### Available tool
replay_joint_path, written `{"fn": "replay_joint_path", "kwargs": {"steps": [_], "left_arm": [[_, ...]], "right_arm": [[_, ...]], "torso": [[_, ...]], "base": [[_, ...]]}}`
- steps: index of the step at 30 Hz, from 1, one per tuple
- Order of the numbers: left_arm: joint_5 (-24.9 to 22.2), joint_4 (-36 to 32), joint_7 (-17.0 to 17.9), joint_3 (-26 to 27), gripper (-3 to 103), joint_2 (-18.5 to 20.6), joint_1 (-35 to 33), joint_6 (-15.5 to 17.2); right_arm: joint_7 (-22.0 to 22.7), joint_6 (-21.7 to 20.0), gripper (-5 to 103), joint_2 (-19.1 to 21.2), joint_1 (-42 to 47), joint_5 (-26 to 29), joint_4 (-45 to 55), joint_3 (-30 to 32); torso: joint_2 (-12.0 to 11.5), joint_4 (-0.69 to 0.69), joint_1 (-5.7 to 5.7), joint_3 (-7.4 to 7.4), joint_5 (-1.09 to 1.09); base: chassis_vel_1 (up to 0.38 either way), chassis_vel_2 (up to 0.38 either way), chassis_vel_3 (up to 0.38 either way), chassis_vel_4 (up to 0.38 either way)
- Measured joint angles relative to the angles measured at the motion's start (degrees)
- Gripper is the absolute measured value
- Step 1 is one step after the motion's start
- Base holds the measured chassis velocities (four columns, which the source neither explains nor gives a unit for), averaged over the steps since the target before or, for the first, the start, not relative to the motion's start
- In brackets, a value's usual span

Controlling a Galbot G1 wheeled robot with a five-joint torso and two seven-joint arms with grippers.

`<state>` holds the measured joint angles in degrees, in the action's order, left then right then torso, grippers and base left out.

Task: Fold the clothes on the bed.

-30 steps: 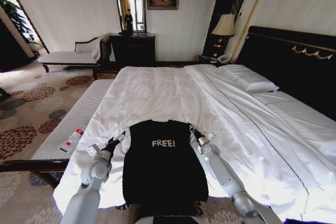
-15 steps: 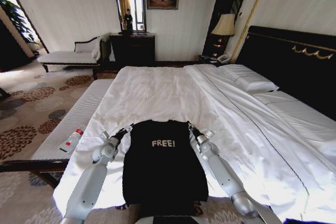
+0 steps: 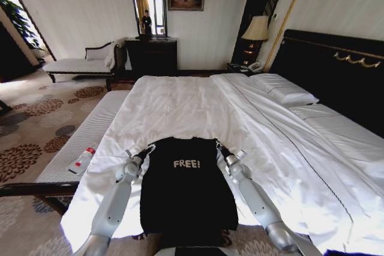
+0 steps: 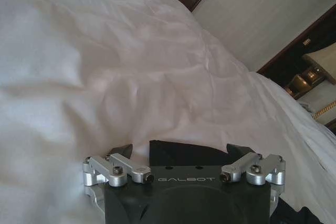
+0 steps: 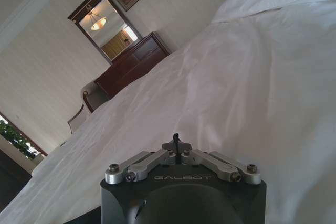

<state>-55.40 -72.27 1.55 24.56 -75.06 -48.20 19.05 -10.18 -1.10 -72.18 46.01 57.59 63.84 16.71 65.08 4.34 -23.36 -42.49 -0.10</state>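
Head view: your black T-shirt (image 3: pixel 188 187) lies flat in the lower centre of the frame on the near end of the bed (image 3: pixel 180 109), "FREE!" lettering facing up, hem hanging over the near edge; your left gripper (image 3: pixel 146 150) sits at the shirt's upper left corner, touching or just beside the cloth, and your right gripper (image 3: pixel 219 147) sits at the upper right corner the same way; a white bottle with a red cap (image 3: pixel 82 159) lies on the striped bench (image 3: pixel 90 130) at lower left, well apart from the shirt. Left wrist view: your left gripper (image 4: pixel 180 150) has its fingers spread wide at the bottom of the frame, black shirt cloth (image 4: pixel 184 154) lying between them, not pinched; white duvet (image 4: pixel 105 77) above. Right wrist view: your right gripper (image 5: pixel 176 141) has its fingers brought together at lower centre, tips meeting; whether cloth is caught in them you cannot tell from here; dresser (image 5: pixel 131 64) with mirror (image 5: pixel 102 24) at upper left
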Motion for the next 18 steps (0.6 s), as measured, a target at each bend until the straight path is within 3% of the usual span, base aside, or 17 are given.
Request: {"fn": "replay_joint_path", "kwargs": {"steps": [7, 13, 15, 16, 17, 18], "left_arm": [[1.26, 3.46, -0.08, -0.94, 102, -1.72, 2.70, -0.22], [1.53, 3.92, -0.12, -1.23, 89, -2.32, 3.02, -0.21], [1.62, 3.98, -0.36, -1.23, 78, -2.34, 3.02, -0.22], [1.67, 4.02, -0.53, -1.21, 78, -2.34, 3.02, -0.27], [1.70, 4.07, -0.78, -1.18, 68, -2.32, 2.97, -0.41], [1.77, 4.12, -1.01, -1.16, 68, -2.30, 2.93, -0.57]], "right_arm": [[0.28, 0.04, 0, -0.07, 0.23, -0.30, 0.89, 0.06], [0.30, 0.12, 0, 0.13, 0.47, -0.52, 1.06, 0.42], [0.30, 0.18, 0, 0.18, 0.58, -0.62, 1.03, 0.52], [0.29, 0.24, 0, 0.21, 0.64, -0.68, 0.95, 0.58], [0.27, 0.35, 0, 0.21, 0.73, -0.77, 0.83, 0.63], [0.26, 0.42, 0, 0.22, 0.82, -0.84, 0.74, 0.65]], "torso": [[0.00, 0.00, 0.00, 0.00, 0.00], [0.00, -0.01, 0.00, 0.00, 0.00], [0.00, -0.01, 0.00, 0.00, 0.00], [0.00, -0.01, 0.00, 0.00, -0.01], [0.00, -0.01, 0.00, 0.00, -0.01], [0.00, -0.01, 0.00, 0.00, -0.01]], "base": [[0.000, 0.000, 0.000, 0.000], [0.000, 0.000, 0.000, 0.000], [0.000, 0.000, 0.000, 0.000], [0.000, 0.000, 0.000, 0.000], [0.000, 0.000, 0.000, 0.000], [0.000, 0.000, 0.000, 0.000]]}}
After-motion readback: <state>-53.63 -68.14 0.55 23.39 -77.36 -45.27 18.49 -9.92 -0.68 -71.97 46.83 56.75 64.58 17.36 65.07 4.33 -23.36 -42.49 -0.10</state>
